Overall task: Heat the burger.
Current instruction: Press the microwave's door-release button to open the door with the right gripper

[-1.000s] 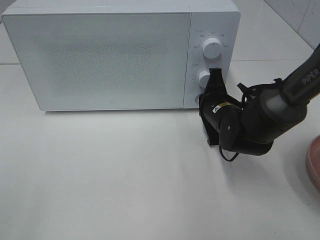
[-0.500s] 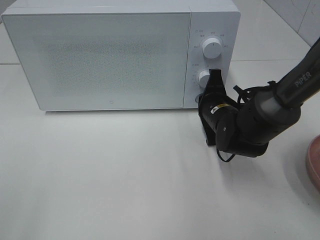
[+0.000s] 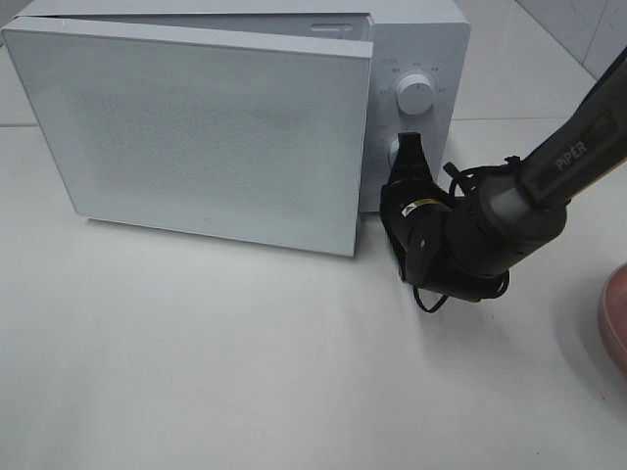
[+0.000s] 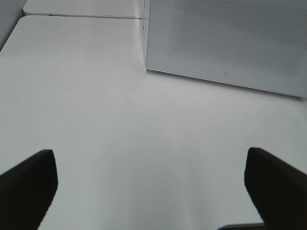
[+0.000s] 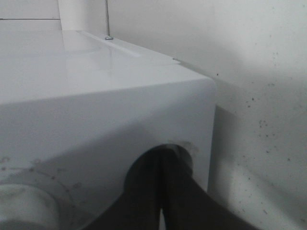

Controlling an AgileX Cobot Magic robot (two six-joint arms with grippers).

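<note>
Our right claw (image 3: 409,147) is pinched shut with nothing in it. Its tip pushes on the lower of the two round knobs on the microwave (image 3: 416,34). The lower knob (image 3: 396,153) is half hidden behind the claw, while the upper knob (image 3: 415,95) is plain to see. The microwave's door (image 3: 196,127) stands a little way open on the side next to the knobs, with a thin gap along its top. Our left claw (image 4: 148,154) hangs out in front of the microwave, toward the door's hinge side. Its two sides are wide apart and hold nothing, with bare table (image 4: 120,120) below. We think this is the door-opening step. Next the door needs to swing wide, and then the burger must be fetched and set inside. We cannot see the burger anywhere. Past the knob side of the microwave, a pink plate (image 3: 615,323) is cut off by the picture's edge, so we cannot tell if the burger sits on it. The inside of the microwave is hidden too.
</note>
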